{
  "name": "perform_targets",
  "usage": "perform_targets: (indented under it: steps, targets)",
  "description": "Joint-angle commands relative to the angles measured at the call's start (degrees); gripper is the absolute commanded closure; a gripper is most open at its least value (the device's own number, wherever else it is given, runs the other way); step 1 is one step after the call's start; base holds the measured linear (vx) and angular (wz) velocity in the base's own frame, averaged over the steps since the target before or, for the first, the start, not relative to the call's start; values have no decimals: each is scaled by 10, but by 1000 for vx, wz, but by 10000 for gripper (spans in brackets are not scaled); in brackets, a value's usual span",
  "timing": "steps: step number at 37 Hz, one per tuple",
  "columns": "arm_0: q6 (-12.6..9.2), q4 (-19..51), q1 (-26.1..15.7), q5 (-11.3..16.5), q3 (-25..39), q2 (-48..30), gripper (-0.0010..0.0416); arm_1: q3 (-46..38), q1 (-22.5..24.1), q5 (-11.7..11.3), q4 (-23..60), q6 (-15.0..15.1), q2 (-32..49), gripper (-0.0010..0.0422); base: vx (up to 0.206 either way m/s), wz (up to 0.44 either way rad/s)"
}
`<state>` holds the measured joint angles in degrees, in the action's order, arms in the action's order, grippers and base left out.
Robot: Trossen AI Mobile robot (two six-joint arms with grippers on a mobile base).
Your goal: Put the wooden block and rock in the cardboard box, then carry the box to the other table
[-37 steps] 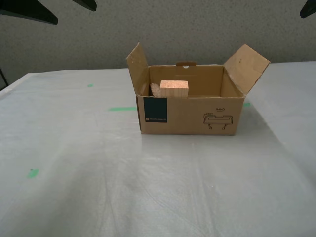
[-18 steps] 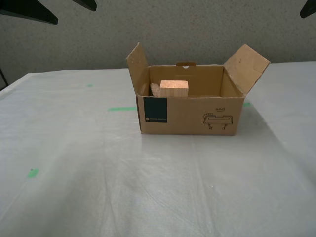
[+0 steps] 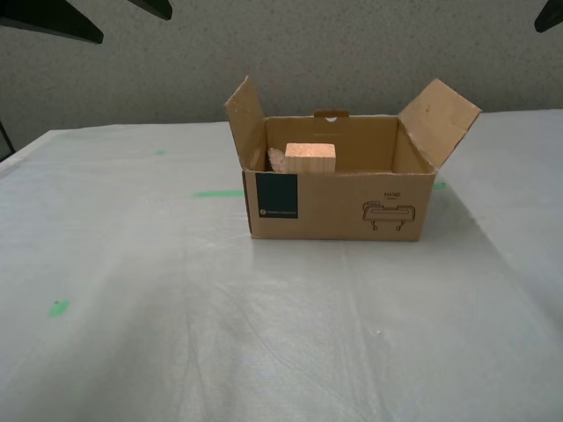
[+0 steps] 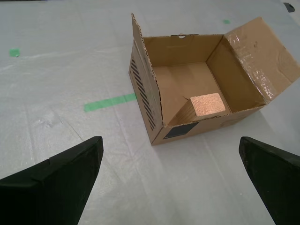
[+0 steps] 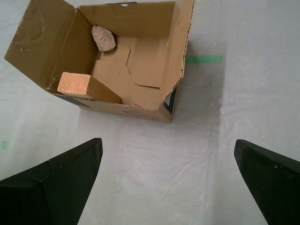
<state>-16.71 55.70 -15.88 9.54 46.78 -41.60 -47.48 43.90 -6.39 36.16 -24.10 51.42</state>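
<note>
The cardboard box [image 3: 339, 204] stands with its flaps up on the other table [image 3: 132, 299], the one under a wrinkled white sheet. Inside it the wooden block [image 3: 310, 157] leans in the front corner above the teal label, and the rock [image 5: 103, 38] lies against the back wall. The exterior view shows only a sliver of the rock [image 3: 275, 160] beside the block. In the second wrist view the block [image 4: 207, 104] shows and the rock is hidden. My first gripper [image 5: 168, 142] and my second gripper [image 4: 169, 144] both hang open above the sheet, short of the box [image 5: 140, 105], holding nothing.
Green tape marks lie on the sheet beside the box [image 3: 218, 193] and nearer the front [image 3: 58, 308]. Dark arm parts poke in at the exterior view's top left [image 3: 53, 22] and top right [image 3: 550, 16]. A speckled wall [image 3: 352, 53] rises behind the table.
</note>
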Motion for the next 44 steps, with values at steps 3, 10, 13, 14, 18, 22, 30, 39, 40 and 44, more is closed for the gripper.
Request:
perform_targets:
  steps: [3, 10, 13, 14, 18, 22, 30, 39, 40, 44]
  targets:
    - [-2, 0, 0, -2, 0, 0, 12, -1, 0, -1, -1, -2, 0, 14, 0, 0]
    - [-2, 0, 0, -2, 0, 0, 12, -1, 0, -1, -1, -2, 0, 14, 0, 0]
    - [-2, 0, 0, -2, 0, 0, 12, -1, 0, -1, -1, -2, 0, 14, 0, 0]
    - [-2, 0, 0, -2, 0, 0, 12, -1, 0, -1, -1, -2, 0, 14, 0, 0]
    - [-2, 0, 0, -2, 0, 0, 12, -1, 0, -1, -1, -2, 0, 14, 0, 0]
    - [-2, 0, 0, -2, 0, 0, 12, -1, 0, -1, -1, -2, 0, 14, 0, 0]
    - [-2, 0, 0, -2, 0, 0, 12, -1, 0, -1, -1, -2, 0, 14, 0, 0]
    - [-2, 0, 0, -2, 0, 0, 12, -1, 0, -1, -1, -2, 0, 14, 0, 0]
    - [-2, 0, 0, -2, 0, 0, 12, -1, 0, -1, -1, -2, 0, 14, 0, 0]
    - [-2, 0, 0, -2, 0, 0, 12, -1, 0, -1, -1, -2, 0, 14, 0, 0]
